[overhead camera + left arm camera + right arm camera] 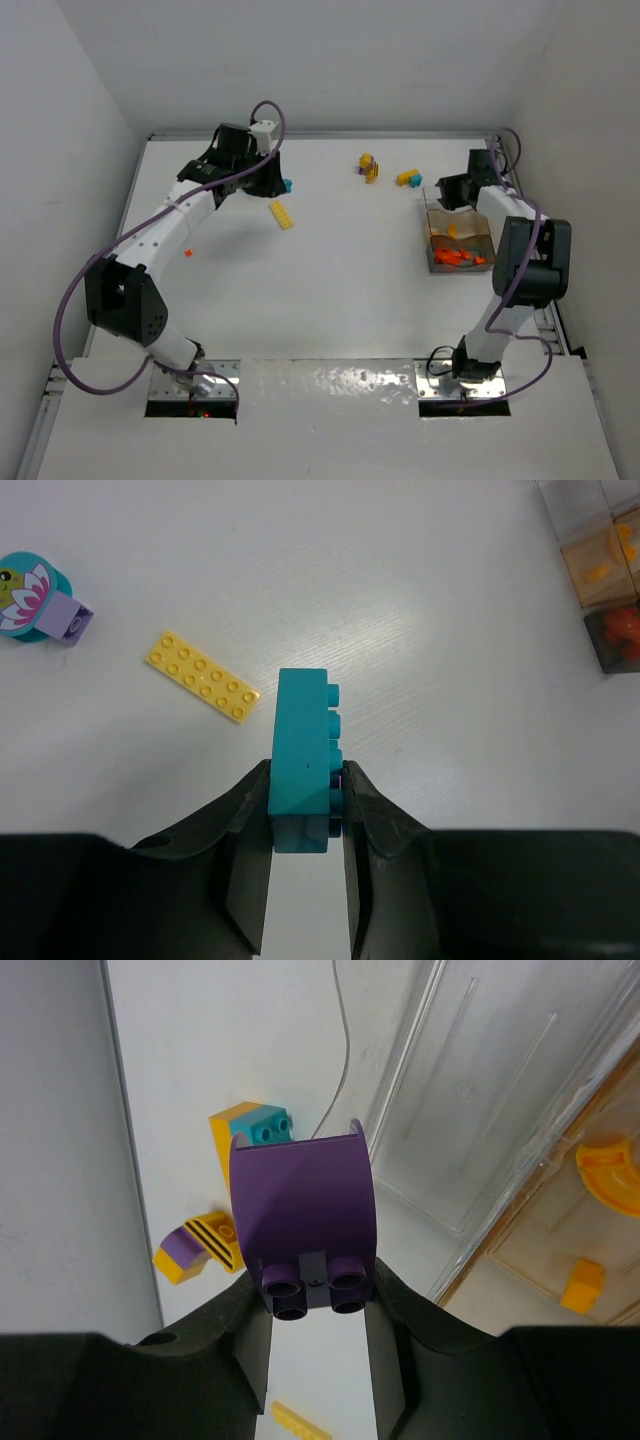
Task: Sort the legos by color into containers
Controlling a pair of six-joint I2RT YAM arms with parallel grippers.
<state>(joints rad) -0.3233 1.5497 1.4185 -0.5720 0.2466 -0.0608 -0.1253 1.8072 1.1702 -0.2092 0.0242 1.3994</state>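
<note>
At the far left of the table point(340, 300) a tiny orange brick point(187, 252) lies alone, and only the overhead view catches it. The left arm point(170, 215) reaches toward the back. From above its tip hides the grip, and only a speck of teal shows. The left wrist view settles it: the left jaws are clamped on the sides of a teal brick point(300, 755), studs facing right. The brick clears the table. Just left of it lies a flat yellow plate point(203, 676). Farther left is a round teal piece with a flower print point(28, 592) touching a lilac brick point(72, 622) — the round piece is cut off by the frame edge and not to be found from above.

At the back of the table sit a yellow-and-purple clump point(368, 167) and a yellow-and-teal clump point(408, 178), near each other but apart. The right wrist view shows black stripes on the first.

To the right stands the clear container point(478, 228), with orange pieces point(460, 258) in its near compartment. The right jaws grip a purple curved piece point(305, 1210) at its studded end, just beside the container; from above the arm covers it. Through the clear walls the right wrist view shows an orange arch point(610, 1175) and a small yellow brick point(582, 1285) — both blurred.
</note>
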